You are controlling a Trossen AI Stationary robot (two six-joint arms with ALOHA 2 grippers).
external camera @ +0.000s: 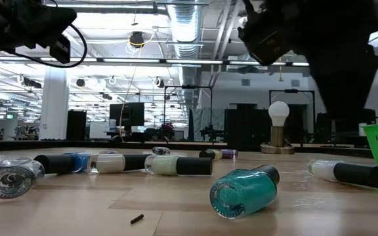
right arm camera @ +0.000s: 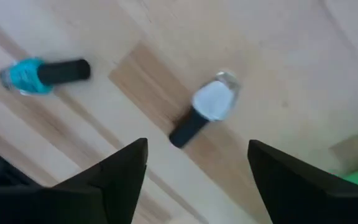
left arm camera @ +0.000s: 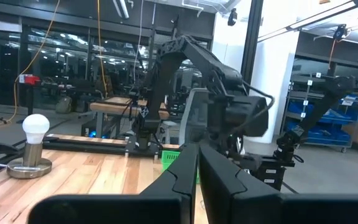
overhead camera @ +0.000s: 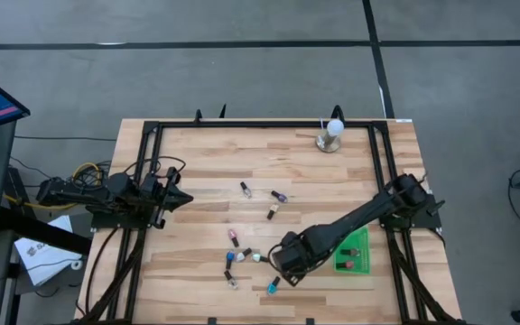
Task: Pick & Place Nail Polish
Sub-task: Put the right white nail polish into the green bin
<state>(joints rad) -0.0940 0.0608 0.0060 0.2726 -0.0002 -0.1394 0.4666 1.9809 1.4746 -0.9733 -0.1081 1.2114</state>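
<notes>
Nail polish (right arm camera: 205, 115) lies flat, cap pointing toward right gripper (right arm camera: 194, 171).

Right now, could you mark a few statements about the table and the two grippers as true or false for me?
1. The right gripper is open above a white bottle lying on its side. True.
2. The teal bottle stands upright. False: it lies on its side.
3. The green basket sits near the table's right edge, by the right arm. True.
4. The left gripper holds a bottle. False: it is shut on nothing, waiting at the table's left side.
5. The white ball on a metal base lies among the bottles. False: it stands apart at the far edge.
</notes>
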